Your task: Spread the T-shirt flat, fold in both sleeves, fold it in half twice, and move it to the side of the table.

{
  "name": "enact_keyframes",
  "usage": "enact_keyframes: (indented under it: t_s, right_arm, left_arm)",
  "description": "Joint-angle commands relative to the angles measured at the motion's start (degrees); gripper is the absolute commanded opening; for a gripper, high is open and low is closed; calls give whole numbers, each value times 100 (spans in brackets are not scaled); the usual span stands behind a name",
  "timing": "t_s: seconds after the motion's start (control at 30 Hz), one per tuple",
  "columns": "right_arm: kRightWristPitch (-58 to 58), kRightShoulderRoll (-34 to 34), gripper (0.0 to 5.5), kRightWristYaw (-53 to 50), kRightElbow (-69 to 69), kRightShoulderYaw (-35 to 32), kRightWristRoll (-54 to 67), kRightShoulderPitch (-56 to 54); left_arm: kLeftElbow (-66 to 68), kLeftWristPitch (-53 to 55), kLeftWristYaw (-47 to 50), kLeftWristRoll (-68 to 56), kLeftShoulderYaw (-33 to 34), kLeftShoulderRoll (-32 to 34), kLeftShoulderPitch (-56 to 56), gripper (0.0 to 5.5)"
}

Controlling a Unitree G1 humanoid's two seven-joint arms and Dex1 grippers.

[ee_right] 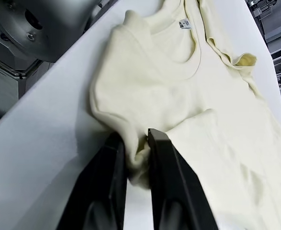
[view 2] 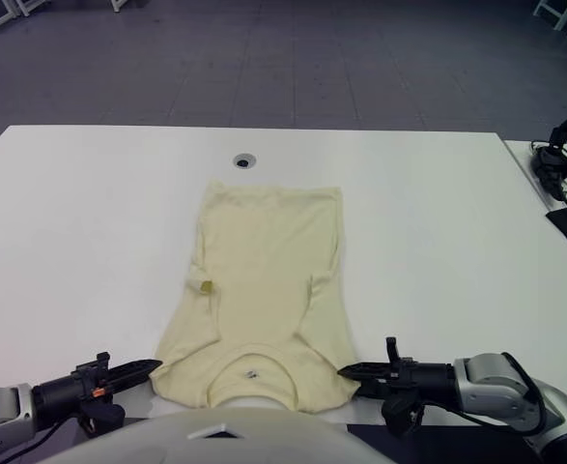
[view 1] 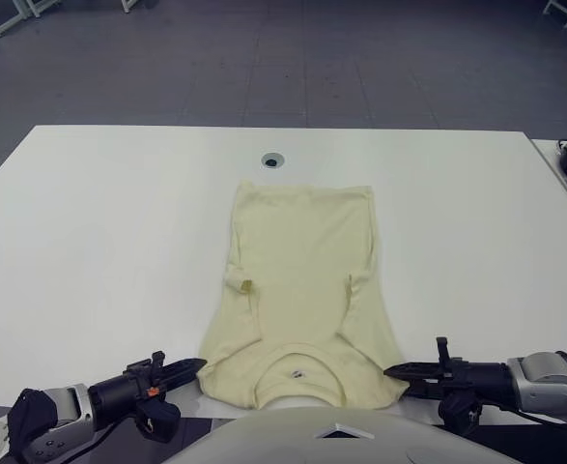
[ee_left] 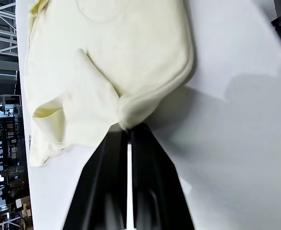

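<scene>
The T-shirt (view 1: 302, 280) sat at the counter's (view 1: 90, 222) near edge, collar toward me, sleeves tucked in. My left tool (view 1: 199, 364) and right tool (view 1: 389, 368) were each pinched narrow on a shoulder corner. Both bites looked skimpy, so I figured one could slip mid-fold and skew it, or the sleeves could flop out.

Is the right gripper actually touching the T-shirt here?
Touching. The right wrist view shows the right gripper with a bunched fold of the T-shirt pinched between its two fingers.
</scene>
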Motion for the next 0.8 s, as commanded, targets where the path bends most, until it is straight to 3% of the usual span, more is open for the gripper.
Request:
enact_keyframes:
  t_s: [0.03,0.37,0.5,0.8]
  right_arm:
    - [530,-275,7,272,-3,130,527,103]
    - [3053,-1131,0,1805,-1480,58,4070,822]
    - [3918,-1328,0,2369,-2094,-322,5101,1182]
    - [5378,-894,0,3115,-2828,-1769,6753,1432]
  left_arm:
    - [-40,290,-281,-535,-116,155,259,0]
    - [-908,1564,-1446,-2856,-243,554,1006,0]
    - [-1432,2110,-1919,-3823,149,757,1187,0]
    - [-2214,3290,-3629,-5951,1663,864,2089,0]
